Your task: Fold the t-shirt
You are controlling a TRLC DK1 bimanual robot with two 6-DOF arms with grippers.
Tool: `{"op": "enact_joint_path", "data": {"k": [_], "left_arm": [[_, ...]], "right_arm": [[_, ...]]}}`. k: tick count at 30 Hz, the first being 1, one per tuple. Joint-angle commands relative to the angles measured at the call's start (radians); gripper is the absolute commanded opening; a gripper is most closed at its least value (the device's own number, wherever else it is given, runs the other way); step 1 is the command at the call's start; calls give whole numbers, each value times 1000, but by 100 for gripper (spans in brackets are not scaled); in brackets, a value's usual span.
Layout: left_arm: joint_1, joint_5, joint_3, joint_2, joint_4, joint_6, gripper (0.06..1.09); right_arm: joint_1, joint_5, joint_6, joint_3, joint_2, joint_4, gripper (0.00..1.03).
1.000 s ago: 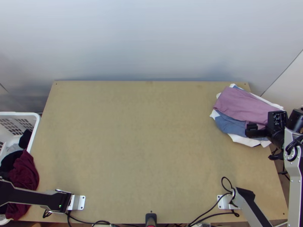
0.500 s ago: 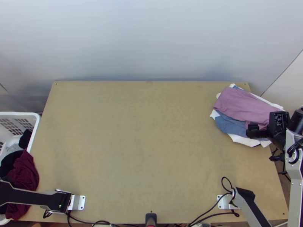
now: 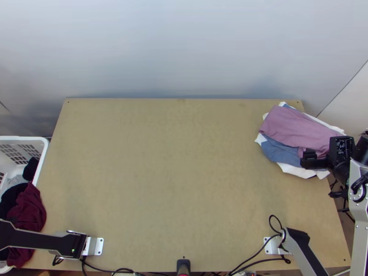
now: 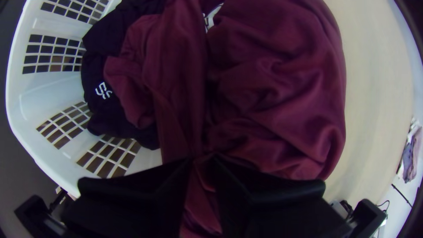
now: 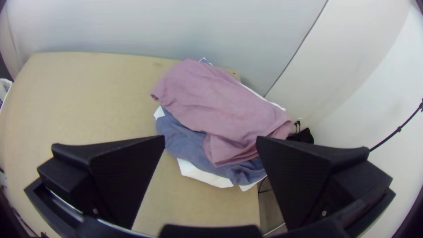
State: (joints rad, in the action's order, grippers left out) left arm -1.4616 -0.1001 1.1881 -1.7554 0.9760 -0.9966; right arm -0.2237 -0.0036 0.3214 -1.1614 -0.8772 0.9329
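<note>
A bunched maroon garment (image 3: 28, 209) hangs over the laundry basket's right rim in the top view. In the left wrist view, my left gripper (image 4: 202, 159) is shut on a gathered fold of this maroon cloth (image 4: 277, 88), whose creases run together between the black fingers. At the table's right side, my right gripper (image 3: 313, 160) is over the near edge of a pile of garments. From the right wrist view, my right gripper (image 5: 210, 137) stands open above the pile, a folded mauve cloth (image 5: 220, 105) on top, with nothing held.
The white basket (image 3: 43, 158) stands at the table's left edge, with dark clothes (image 4: 103, 75) inside. Blue cloth (image 3: 280, 152) and white cloth (image 3: 296, 171) lie under the mauve one. Bare tabletop (image 3: 170, 175) spans the middle, with cables near the front edge.
My right gripper has shifted slightly to the right over the pile. The maroon garment's right edge has drawn a little to the left.
</note>
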Motion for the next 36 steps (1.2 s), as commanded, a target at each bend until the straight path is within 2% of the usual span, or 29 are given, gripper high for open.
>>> {"op": "enact_joint_path", "data": {"k": [1,3,8,11,17,18,21,26,29,33,36], "left_arm": [[-3,-1,-22,-24,-19,-4,18],[-5,-1,-27,-27,-34,-2,10],[-6,-1,-4,-13,-13,4,10],[-5,33,93,-4,105,42,10],[-3,238,406,20,494,128,10],[-2,243,430,45,509,151,10],[12,270,426,168,503,156,10],[27,490,384,344,455,276,10],[35,623,311,441,457,282,10],[126,738,242,551,460,329,10],[251,792,246,579,457,435,10]], "right_arm": [[0,1,-12,-6,11,12,96],[0,1,-12,-6,15,17,96],[0,10,-12,-9,27,32,96],[0,14,-12,-14,35,41,96],[1,14,-33,-18,43,55,96],[1,14,-38,-21,43,55,96],[1,14,-50,-24,41,55,96],[20,14,-110,-11,41,58,96],[50,14,-147,-7,47,78,96],[60,16,-159,8,80,95,96],[60,16,-159,31,107,104,96]]}}
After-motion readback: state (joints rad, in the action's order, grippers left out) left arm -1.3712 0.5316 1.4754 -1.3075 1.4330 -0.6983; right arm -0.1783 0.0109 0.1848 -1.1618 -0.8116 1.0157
